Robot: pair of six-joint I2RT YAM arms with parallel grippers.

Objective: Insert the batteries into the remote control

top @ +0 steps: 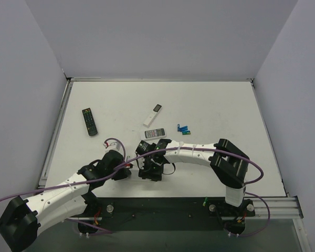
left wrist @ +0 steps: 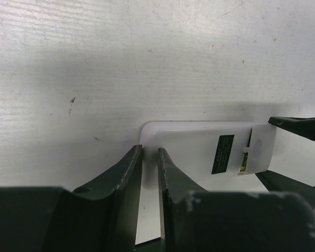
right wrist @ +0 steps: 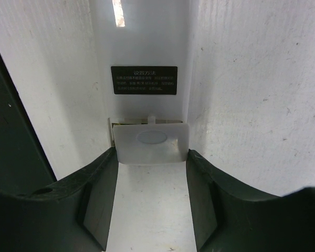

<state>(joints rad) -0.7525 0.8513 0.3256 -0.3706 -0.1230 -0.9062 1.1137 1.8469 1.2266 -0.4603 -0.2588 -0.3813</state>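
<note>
White table [top: 220, 110] carries everything. Left arm [top: 58, 197] and right arm [top: 194, 152] bend in and meet low centre, near the front edge. Long black remote [top: 90, 121] lies far left. White remote with grey screen [top: 153, 115] is mid-table, and another short remote [top: 156, 132], buttons up, lies just behind the right arm's wrist. The remote control [left wrist: 199, 152] lies flat on the table between the two claws, white back up, black label showing; from the top it is mostly hidden under them. Right claw [right wrist: 152, 157] grasps its cover end, one finger on each long side. The battery cover [right wrist: 152, 143] sits slightly off its seat, with a thin gap at its edge. Left claw [left wrist: 149, 152] is clenched to a narrow slit, white casing seen in it, tips at the remote control's other end. Batteries [top: 184, 128], blue and green, cluster right of the short remote, well apart from both claws.
</note>
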